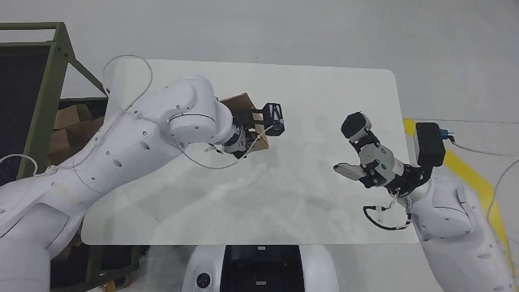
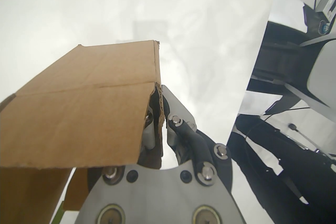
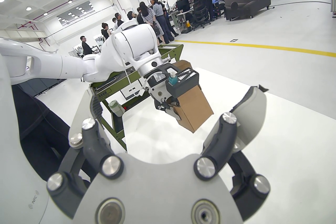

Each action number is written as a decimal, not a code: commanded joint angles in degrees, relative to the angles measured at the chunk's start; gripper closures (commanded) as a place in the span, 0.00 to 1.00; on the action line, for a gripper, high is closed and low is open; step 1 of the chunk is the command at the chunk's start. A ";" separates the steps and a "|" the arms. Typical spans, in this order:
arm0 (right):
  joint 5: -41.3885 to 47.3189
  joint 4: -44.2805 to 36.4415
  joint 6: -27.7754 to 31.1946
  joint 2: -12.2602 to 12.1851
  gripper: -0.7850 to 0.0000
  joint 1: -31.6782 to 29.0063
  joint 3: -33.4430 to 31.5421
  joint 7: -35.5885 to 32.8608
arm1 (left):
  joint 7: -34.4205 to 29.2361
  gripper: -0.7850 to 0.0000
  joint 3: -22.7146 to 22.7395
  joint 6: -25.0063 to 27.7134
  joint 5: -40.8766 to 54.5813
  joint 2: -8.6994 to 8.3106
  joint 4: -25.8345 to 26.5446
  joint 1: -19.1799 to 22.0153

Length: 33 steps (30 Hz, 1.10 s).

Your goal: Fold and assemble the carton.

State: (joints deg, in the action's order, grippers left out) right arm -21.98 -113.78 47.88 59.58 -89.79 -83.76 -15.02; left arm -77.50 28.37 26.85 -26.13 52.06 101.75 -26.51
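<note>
1. Carton (image 1: 238, 104): in the top view the brown cardboard shows left of centre, over the white worktop (image 1: 324, 203), and is largely covered by the left arm's wrist. The left hand (image 1: 247, 136) is clenched on it.
2. In the same view, the right hand (image 1: 350, 148) hovers at the right of the frame, well apart from the carton. Its fingers are spread and hold nothing. A green rack (image 1: 40, 65) stands beyond the worktop's edge at the far left.
3. In the left wrist view, the carton (image 2: 78, 109) takes up the lower left, with a creased panel running toward the centre. The left hand (image 2: 157, 114) pinches the ragged edge of one wall, with one metal finger (image 2: 181, 109) on the outside. The worktop (image 2: 183, 12) lies behind, its edge running down the right side.
4. In the right wrist view, the right hand (image 3: 175, 94) is released, its two fingers splayed at lower left and at centre right. Beyond them, in mid-frame, the left hand (image 3: 168, 107) holds the carton (image 3: 195, 109) tilted, one corner pointing down at the worktop (image 3: 288, 117). Whether that corner touches, I cannot tell.
</note>
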 commanded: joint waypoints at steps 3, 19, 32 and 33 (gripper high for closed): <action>0.00 0.00 0.00 0.00 0.00 0.00 0.00 0.00 | 3.18 1.00 -5.19 3.13 -1.24 -0.17 -1.66 4.10; 0.00 0.00 0.00 0.00 0.00 0.00 0.00 0.00 | 9.61 1.00 -18.63 9.55 -2.43 2.17 -13.25 12.55; 0.00 0.00 0.00 0.00 0.00 0.00 0.00 0.00 | 11.34 1.00 -18.63 11.29 -10.09 7.84 -19.43 9.77; 0.00 0.00 0.00 0.00 0.00 0.00 0.00 0.00 | 11.57 1.00 -18.63 11.52 -10.45 8.16 -19.80 9.65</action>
State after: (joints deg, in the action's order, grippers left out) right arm -21.98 -113.78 47.88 59.58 -89.79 -83.76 -15.02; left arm -66.24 9.74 38.07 -36.11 59.84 82.37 -16.72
